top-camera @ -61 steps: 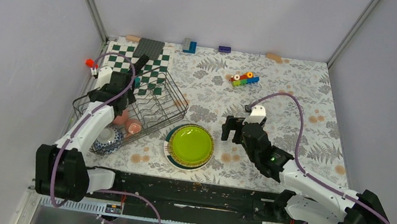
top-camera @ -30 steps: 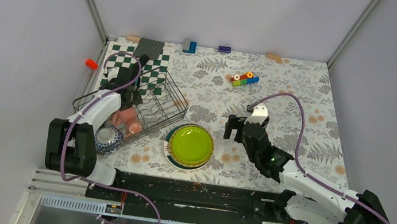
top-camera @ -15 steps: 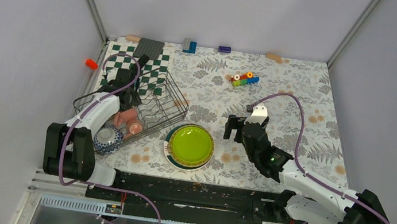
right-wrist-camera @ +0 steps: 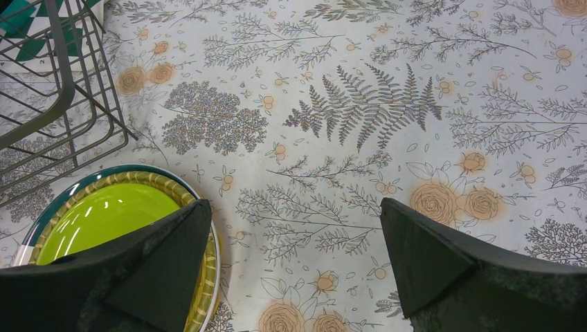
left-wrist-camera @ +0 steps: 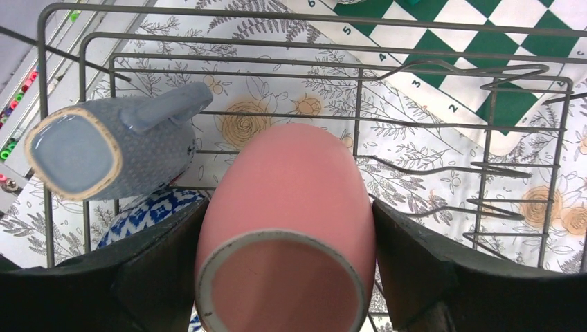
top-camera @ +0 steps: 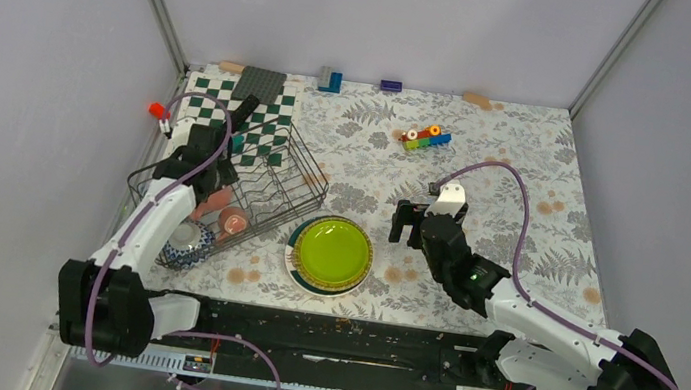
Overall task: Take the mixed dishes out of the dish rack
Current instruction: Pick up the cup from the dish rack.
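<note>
Top external view looks past halfway to me: plates stacked on the table beside the dish rack, left gripper pinching a pink cup inside the rack, right gripper spread wide and empty.

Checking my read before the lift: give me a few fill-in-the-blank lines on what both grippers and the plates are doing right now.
1. The left gripper is closed on the ___ cup inside the dish rack.
2. The right gripper has its jaws ___ above the floral cloth.
3. The uppermost plate lying beside the rack is ___.
Missing words: pink; open; lime-green.
</note>
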